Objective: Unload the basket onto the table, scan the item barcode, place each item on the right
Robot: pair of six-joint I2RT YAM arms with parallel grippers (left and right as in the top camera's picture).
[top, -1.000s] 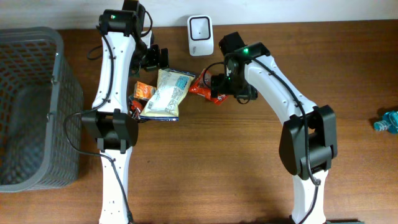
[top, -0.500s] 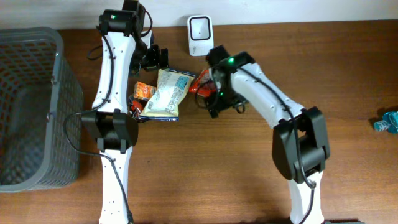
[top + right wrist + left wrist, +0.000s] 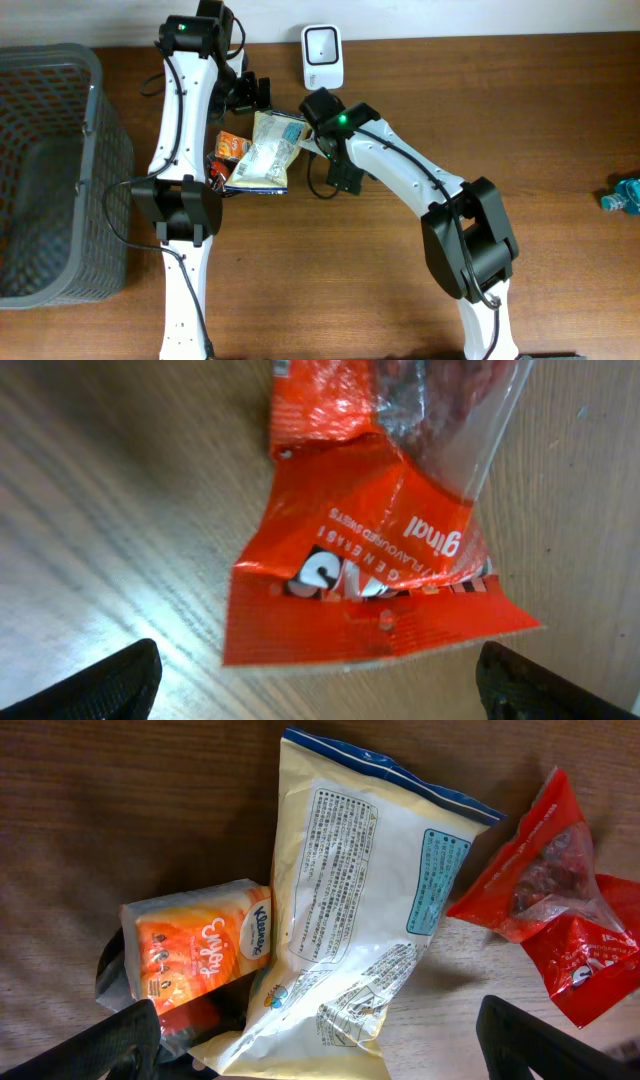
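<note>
The crumpled red foil sweet packet lying just ahead of the right pincer is showing white print upside down: "FLAVOURED SWEETS", and larger letters ending in "ginal". Ahead of the left pincer, the small orange plastic tissue pack is carrying a blue "Kleenex" mark. The cream plastic snack bag next to it is bearing fine print too small to read.

A dark brown wooden table filled the view. A grey mesh basket stood at its left edge. A small crumpled teal wrapper lay alone at the far right edge, well apart from the basket.
</note>
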